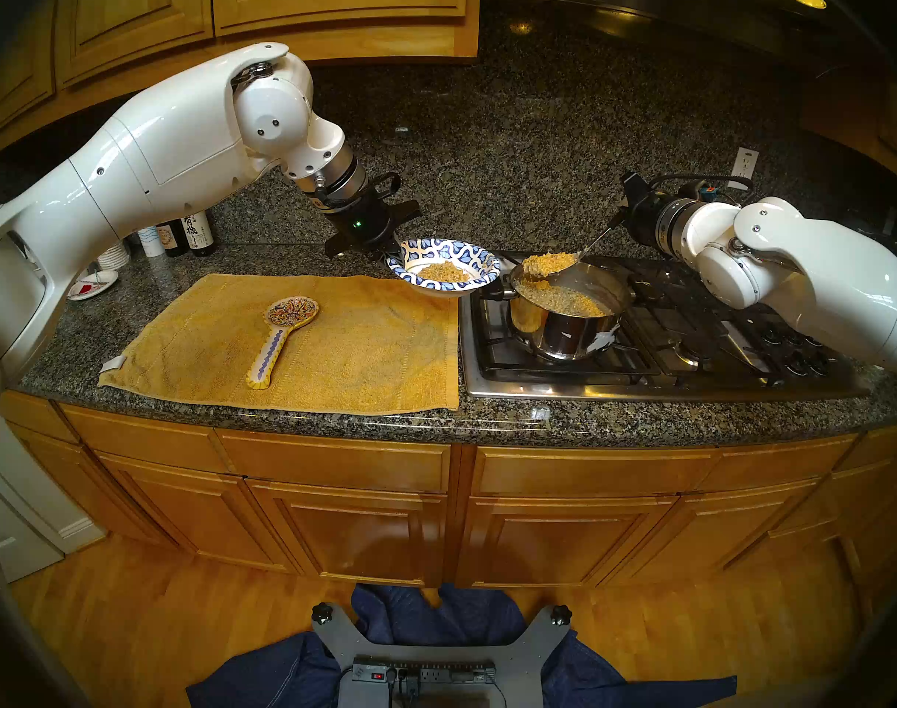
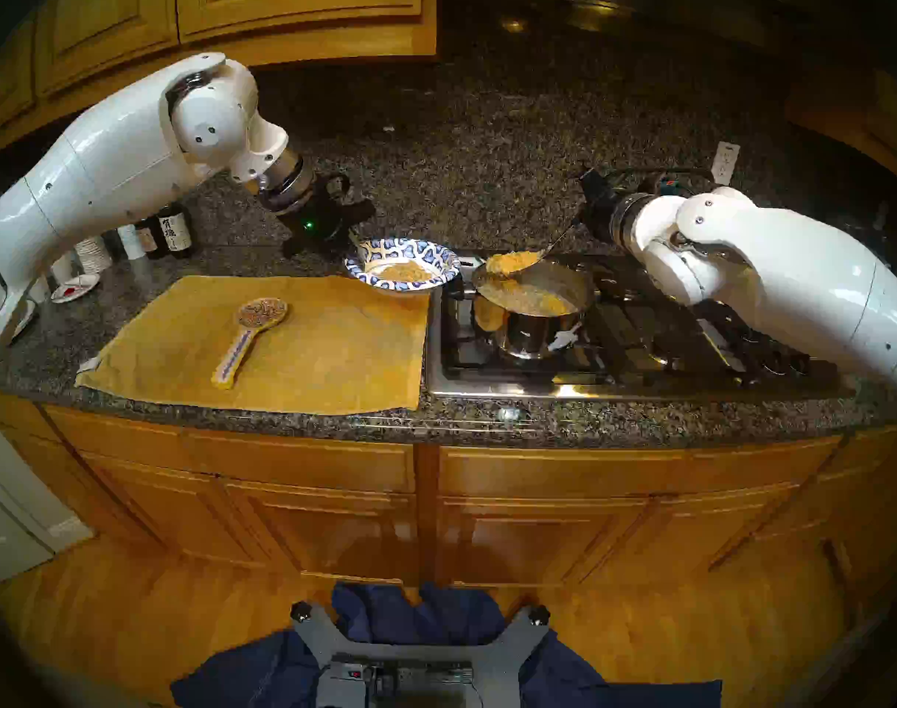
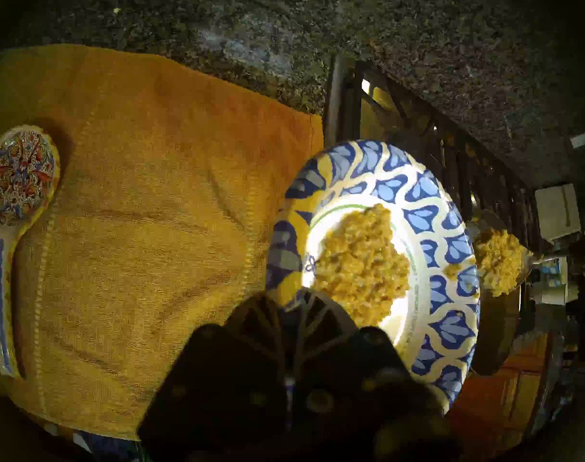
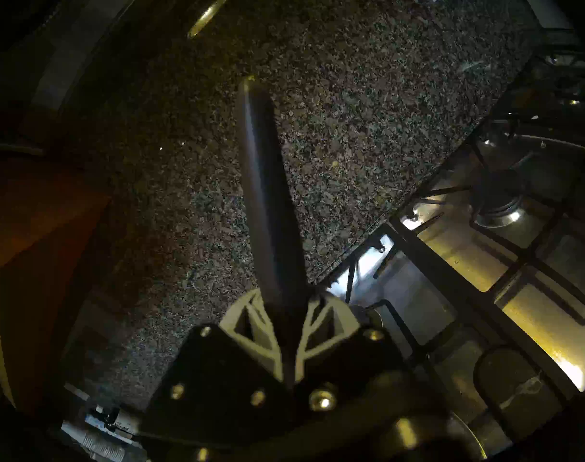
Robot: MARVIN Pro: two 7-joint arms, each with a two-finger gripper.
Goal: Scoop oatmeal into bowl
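**Oatmeal on the spoon, bowl held up**

The oatmeal point(image 1: 548, 264) sits heaped on a spoon point(image 1: 584, 255) above the pot point(image 1: 569, 316), with more in the pot and a small pile in the bowl point(image 1: 443, 268). The bowl is at 9 o'clock from the pot, just beside it, lifted over the yellow towel point(image 1: 303, 344). The left gripper point(image 3: 301, 304) is pinched tight on the bowl's rim. The right gripper point(image 4: 289, 321) is squeezed on the spoon's handle. The pot stands on the stove point(image 1: 691, 334).
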